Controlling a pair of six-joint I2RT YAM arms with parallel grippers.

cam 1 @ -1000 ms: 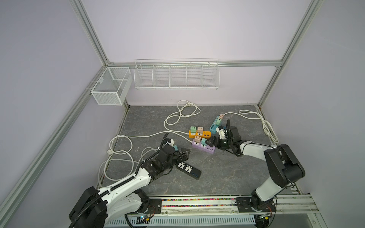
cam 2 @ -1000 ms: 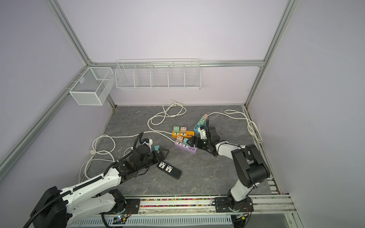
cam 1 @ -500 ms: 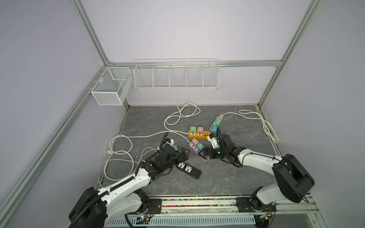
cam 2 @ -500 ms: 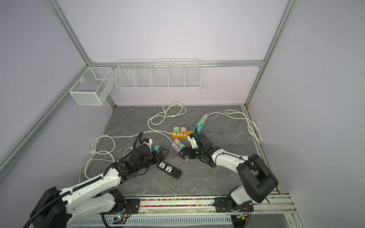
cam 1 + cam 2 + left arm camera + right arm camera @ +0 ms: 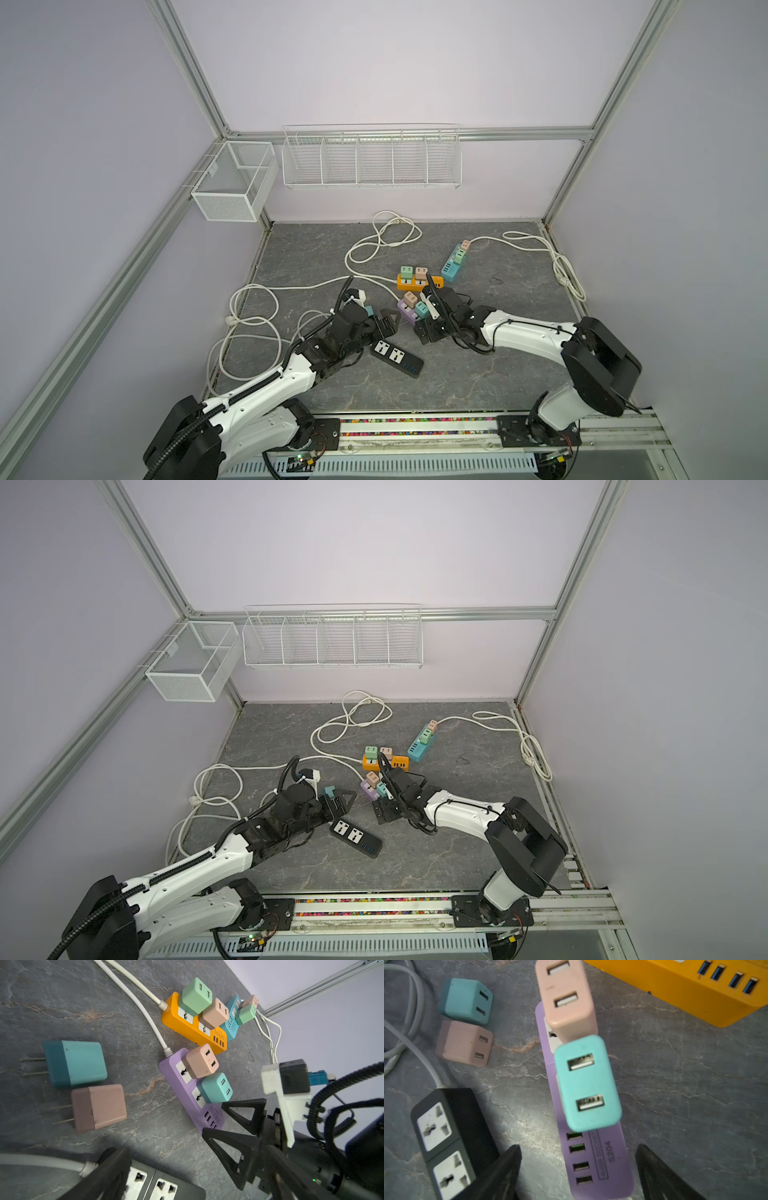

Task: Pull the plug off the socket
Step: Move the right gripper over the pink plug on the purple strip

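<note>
One teal plug just ahead of R gripper, jaws apart.

Robotics lab test cell. Enclosure: aluminium frame posts, lilac wall panels, grey stone-pattern tabletop, a white mesh basket and a white wire rack hung on the frame. Two white robot arms mounted on a front rail.

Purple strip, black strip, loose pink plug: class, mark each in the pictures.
Purple strip (image 5: 618, 1172), right wrist view, USB end.
Black strip (image 5: 397, 357), in a top view, socket face.
Loose pink plug (image 5: 104, 1107), left wrist view, pale body.
</note>
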